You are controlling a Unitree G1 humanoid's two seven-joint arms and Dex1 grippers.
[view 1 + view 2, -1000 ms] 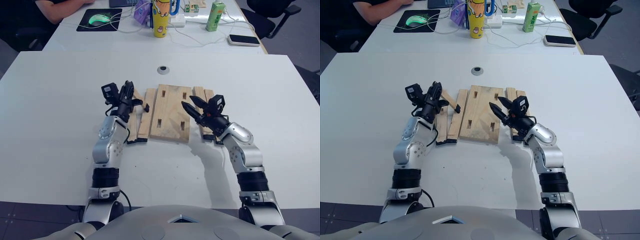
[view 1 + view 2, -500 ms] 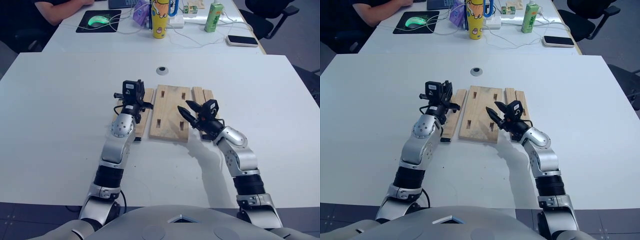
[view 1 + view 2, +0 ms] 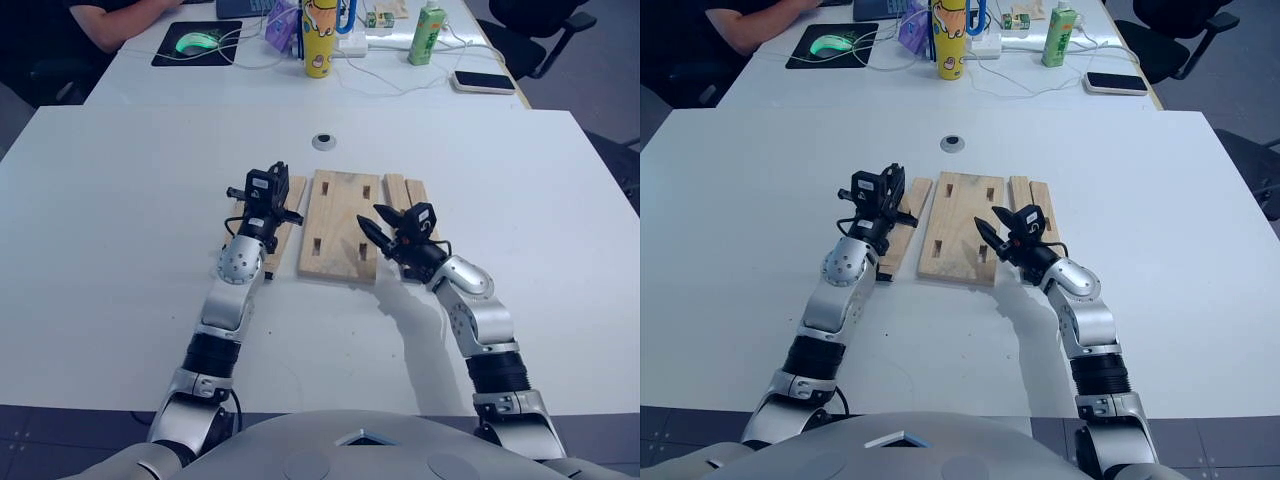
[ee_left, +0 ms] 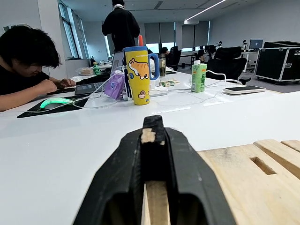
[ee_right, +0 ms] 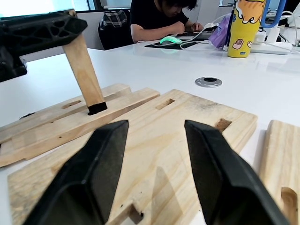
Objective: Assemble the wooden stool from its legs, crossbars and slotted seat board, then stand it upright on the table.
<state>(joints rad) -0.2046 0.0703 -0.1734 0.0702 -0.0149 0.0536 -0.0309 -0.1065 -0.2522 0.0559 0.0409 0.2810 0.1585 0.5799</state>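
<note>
The left arm (image 3: 232, 290) and right arm (image 3: 478, 315) have rounded silver shells with black joint bands. The left end effector (image 3: 272, 186) and right end effector (image 3: 374, 218) are black and tapered.

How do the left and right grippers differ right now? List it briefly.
The left gripper is shut on a wooden stick; the right gripper is open and empty. The left gripper is over the loose wooden pieces left of the seat board; the right gripper hovers over the board's near right part. Both are low above the table.
</note>
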